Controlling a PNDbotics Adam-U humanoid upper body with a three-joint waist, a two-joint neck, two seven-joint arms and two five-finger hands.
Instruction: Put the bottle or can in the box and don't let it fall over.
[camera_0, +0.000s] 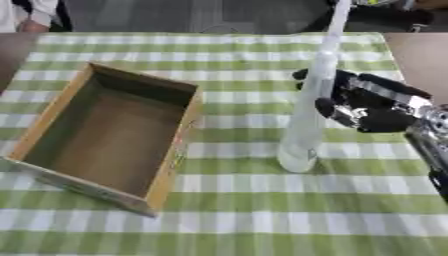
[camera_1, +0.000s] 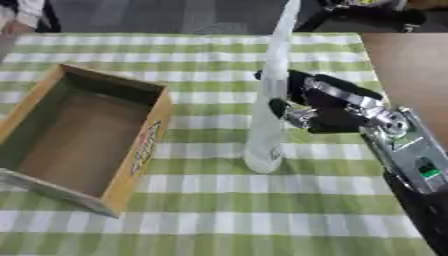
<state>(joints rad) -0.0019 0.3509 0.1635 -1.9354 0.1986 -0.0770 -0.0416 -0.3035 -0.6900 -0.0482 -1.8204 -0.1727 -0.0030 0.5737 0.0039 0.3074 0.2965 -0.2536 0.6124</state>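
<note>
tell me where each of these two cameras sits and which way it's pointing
Left eye view: sits in the robot's head, left lens, looking down at the green checked tablecloth; shows the right hand open around a tall clear bottle, coming in from the right.
Right eye view: same head, right lens, also looking down; shows more of the silver right forearm.
Shared: the same moment and nearly the same picture, with the open cardboard box to the left of the upright bottle. The left hand shows in neither.

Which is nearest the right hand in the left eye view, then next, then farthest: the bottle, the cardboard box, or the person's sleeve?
1. Bottle, upright, against the right hand's fingers.
2. Cardboard box, open, to the left.
3. Person's sleeve, far-left corner.
</note>
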